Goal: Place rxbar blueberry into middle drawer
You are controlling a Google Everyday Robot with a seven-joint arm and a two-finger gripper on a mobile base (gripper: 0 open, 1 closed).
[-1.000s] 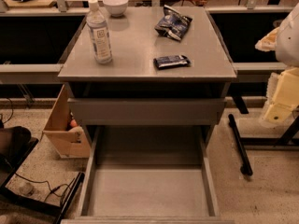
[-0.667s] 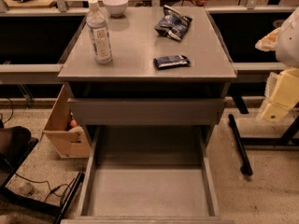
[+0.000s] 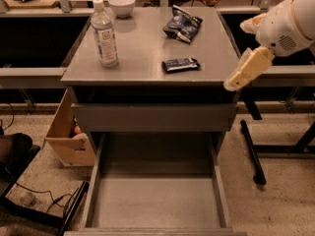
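Observation:
The rxbar blueberry point(image 3: 181, 64), a small dark glossy bar with a pale label, lies flat on the grey cabinet top point(image 3: 142, 53), right of centre near the front edge. The middle drawer point(image 3: 157, 203), a wide grey tray with low side walls, is pulled out below and holds nothing. My gripper point(image 3: 237, 57), with pale yellow fingers on a white arm, hangs at the cabinet's right front corner, to the right of the bar and apart from it. Its fingers are spread and hold nothing.
A water bottle point(image 3: 104, 33) stands at the left of the top, a white bowl point(image 3: 121, 5) at the back and a blue-and-white snack bag point(image 3: 182, 26) behind the bar. A closed drawer front point(image 3: 152, 117) sits above the open drawer. A cardboard box point(image 3: 69, 132) is on the floor at left, a black stand leg point(image 3: 252, 149) at right.
My gripper has moved left, from beside the cabinet's right side to its right front corner. The bar and the drawer have not moved.

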